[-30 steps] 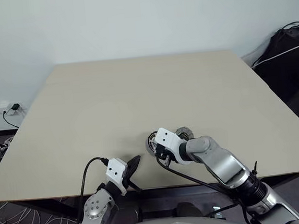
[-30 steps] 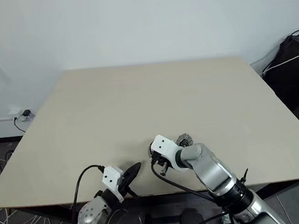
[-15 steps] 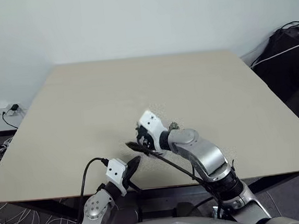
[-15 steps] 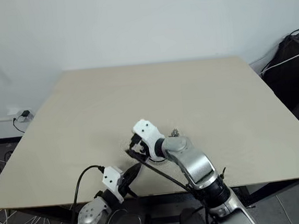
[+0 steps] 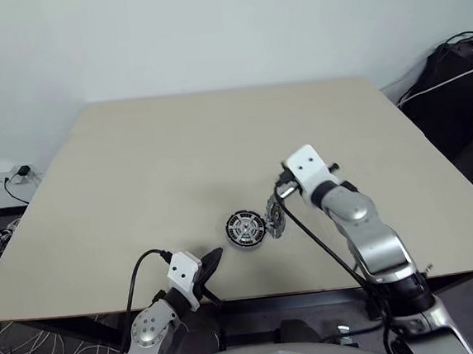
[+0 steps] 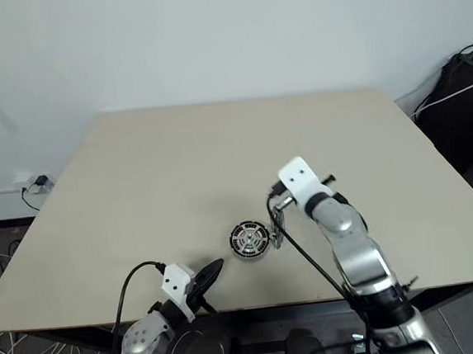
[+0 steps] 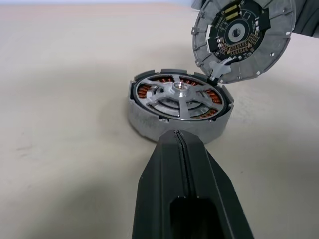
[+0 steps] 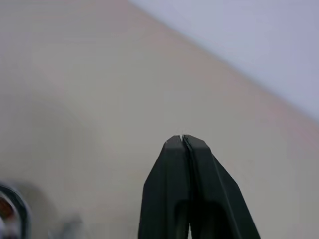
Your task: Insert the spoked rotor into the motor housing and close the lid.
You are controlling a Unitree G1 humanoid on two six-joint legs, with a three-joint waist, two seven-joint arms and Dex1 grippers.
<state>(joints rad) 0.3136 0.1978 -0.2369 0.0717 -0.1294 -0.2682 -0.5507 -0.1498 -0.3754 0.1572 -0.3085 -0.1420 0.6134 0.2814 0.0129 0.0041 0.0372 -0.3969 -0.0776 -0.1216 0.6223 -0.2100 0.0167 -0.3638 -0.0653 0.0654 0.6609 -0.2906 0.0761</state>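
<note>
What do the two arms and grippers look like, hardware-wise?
Both arms are silver-grey metal with dark joint sections. Each wrist carries a white boxy block, and a black cable loops out from it. The left gripper and right gripper each have two smooth black fingers tapering to a narrow tip. No markings are legible.

The tabletop (image 5: pixel 136 169) is matt, smooth beige laminate. The housing (image 7: pixel 149 117) has a dull grey metal wall and glossy copper windings; the rotor (image 7: pixel 182 97) in it is brushed silver metal. The lid (image 7: pixel 241 37) is ribbed grey metal. The jaws are smooth black plastic.
</note>
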